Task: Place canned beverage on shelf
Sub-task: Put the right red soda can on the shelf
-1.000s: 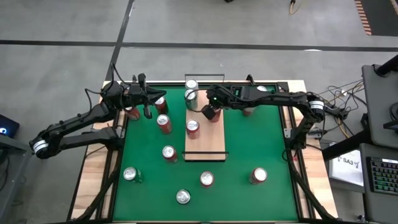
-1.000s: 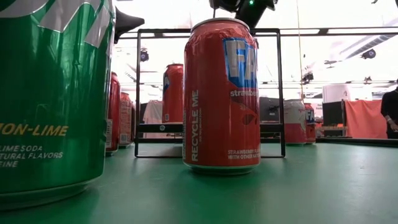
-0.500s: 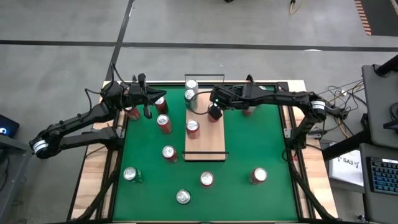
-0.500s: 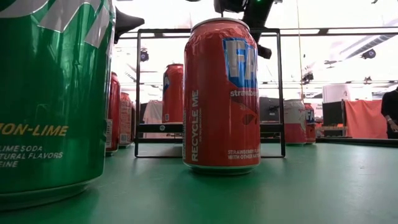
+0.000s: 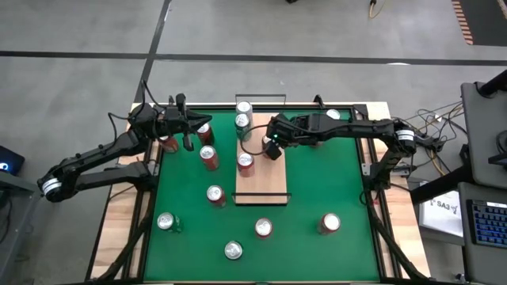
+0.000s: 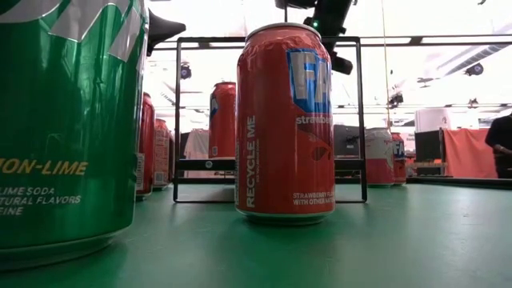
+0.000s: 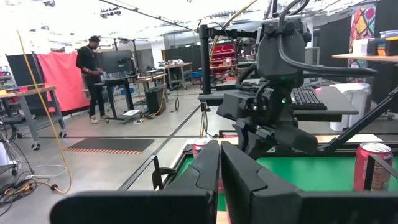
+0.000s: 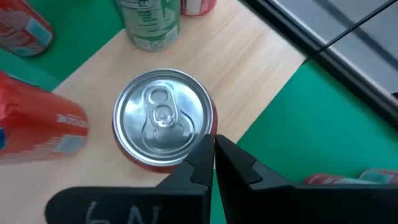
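Observation:
The shelf (image 5: 269, 178) is a pale wood board lying along the middle of the green mat. A red can (image 5: 245, 161) stands upright on it. A green can (image 5: 243, 123) and one more can (image 5: 243, 107) stand at its far end. My right gripper (image 5: 272, 149) hovers shut over the shelf, just right of the red can. It slants down at the can's silver top (image 8: 163, 118), with the fingertips (image 8: 214, 152) above its rim. My left gripper (image 5: 188, 136) waits shut above the mat's far left corner, with nothing between its fingers (image 7: 219, 163).
Several more cans stand on the mat: some red ones (image 5: 208, 157) (image 5: 215, 194) left of the shelf, and others near the front edge, such as a green one (image 5: 167, 222) and a red one (image 5: 328, 223). Black rails (image 6: 268, 164) close off the shelf's short ends.
My right gripper has tipped further downward and rolled a little. It has drifted slightly toward the table's near edge above the shelf and stays shut. The cans have not moved.

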Robot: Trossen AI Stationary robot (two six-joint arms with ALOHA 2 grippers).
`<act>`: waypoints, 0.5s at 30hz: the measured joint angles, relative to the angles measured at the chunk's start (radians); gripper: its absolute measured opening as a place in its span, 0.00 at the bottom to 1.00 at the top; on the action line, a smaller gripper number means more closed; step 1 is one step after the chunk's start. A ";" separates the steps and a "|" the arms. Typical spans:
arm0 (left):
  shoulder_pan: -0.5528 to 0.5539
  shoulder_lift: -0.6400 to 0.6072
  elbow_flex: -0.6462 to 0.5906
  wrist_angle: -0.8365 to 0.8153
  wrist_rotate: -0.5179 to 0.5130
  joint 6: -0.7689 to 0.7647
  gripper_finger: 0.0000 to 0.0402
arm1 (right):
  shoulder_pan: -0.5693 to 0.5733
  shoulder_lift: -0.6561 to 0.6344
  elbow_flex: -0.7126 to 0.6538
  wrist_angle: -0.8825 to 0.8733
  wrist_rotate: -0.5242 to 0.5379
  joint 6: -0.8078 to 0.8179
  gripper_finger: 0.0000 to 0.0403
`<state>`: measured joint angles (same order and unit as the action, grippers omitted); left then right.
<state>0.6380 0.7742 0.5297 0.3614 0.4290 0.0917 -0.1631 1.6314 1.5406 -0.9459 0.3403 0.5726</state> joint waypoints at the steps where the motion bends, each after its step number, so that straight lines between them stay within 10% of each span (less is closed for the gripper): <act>1: 0.000 0.000 0.000 0.000 0.000 0.000 0.00 | 0.000 0.000 0.000 0.000 -0.014 0.010 0.02; 15: 0.000 0.000 0.000 0.000 0.000 0.000 0.00 | 0.019 0.001 0.000 0.018 -0.123 0.047 0.02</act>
<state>0.6384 0.7742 0.5293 0.3613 0.4290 0.0917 -0.1437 1.6321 1.5406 -0.9279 0.2176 0.6195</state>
